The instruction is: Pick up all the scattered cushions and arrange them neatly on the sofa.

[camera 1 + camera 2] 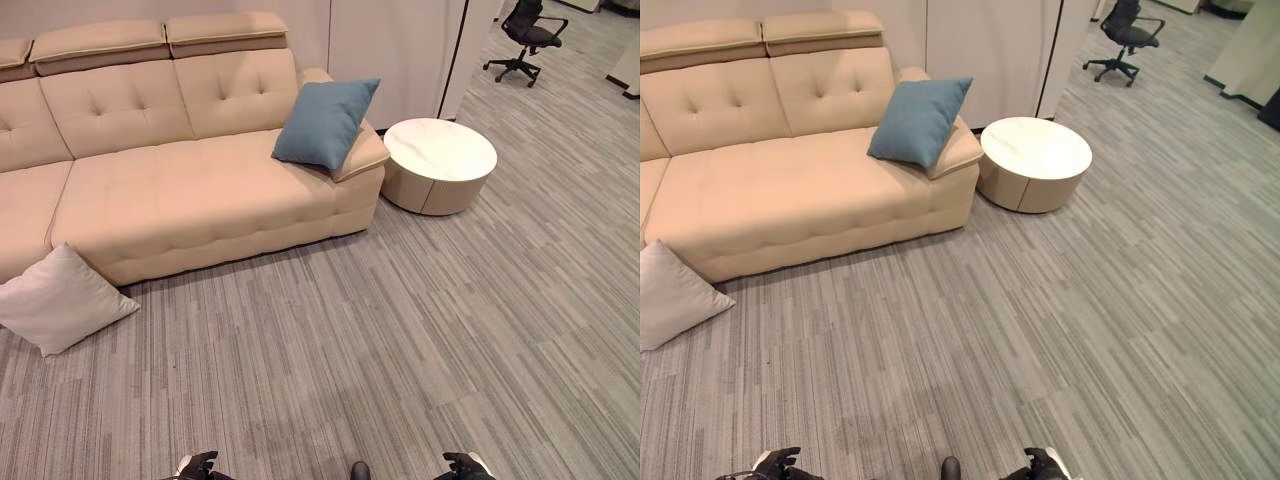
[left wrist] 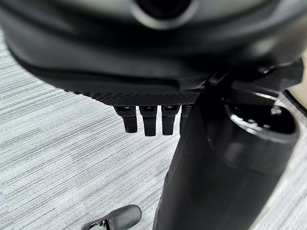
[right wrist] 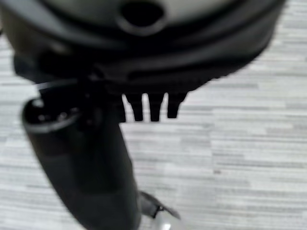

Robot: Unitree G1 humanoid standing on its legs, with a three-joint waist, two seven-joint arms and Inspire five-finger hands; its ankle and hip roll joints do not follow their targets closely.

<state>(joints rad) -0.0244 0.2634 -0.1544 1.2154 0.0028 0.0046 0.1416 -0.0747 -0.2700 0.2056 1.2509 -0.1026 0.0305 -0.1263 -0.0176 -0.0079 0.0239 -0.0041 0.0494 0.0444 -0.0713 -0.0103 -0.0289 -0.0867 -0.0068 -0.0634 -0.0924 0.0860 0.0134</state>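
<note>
Grey striped carpet floor [image 1: 400,350] spreads across an office lounge, with a long beige tufted leather sofa [image 1: 180,190] standing against the back wall. Just beside the sofa's right end sits a low round white-topped side table [image 1: 440,163], and a black swivel office chair [image 1: 526,38] stands well apart in the far corner.

One square blue fabric cushion [image 1: 325,122] is already on the sofa, propped upright against the right armrest and backrest. One square pale grey fabric cushion [image 1: 58,300] lies on the floor, leaning against the sofa's front at its left part, so it is not yet put away.

Both arms hang low at the near edge of the head views. The left robot hand [image 2: 144,122] has its fingers hanging straight and relaxed over bare carpet, holding nothing. The right robot hand [image 3: 151,106] likewise has its fingers apart and straight, empty, above the carpet.

By my reading, the task is roughly half done: the blue cushion is placed, while the grey one remains to be approached, lifted and set on the seat, perhaps at the opposite end for a tidy arrangement.
</note>
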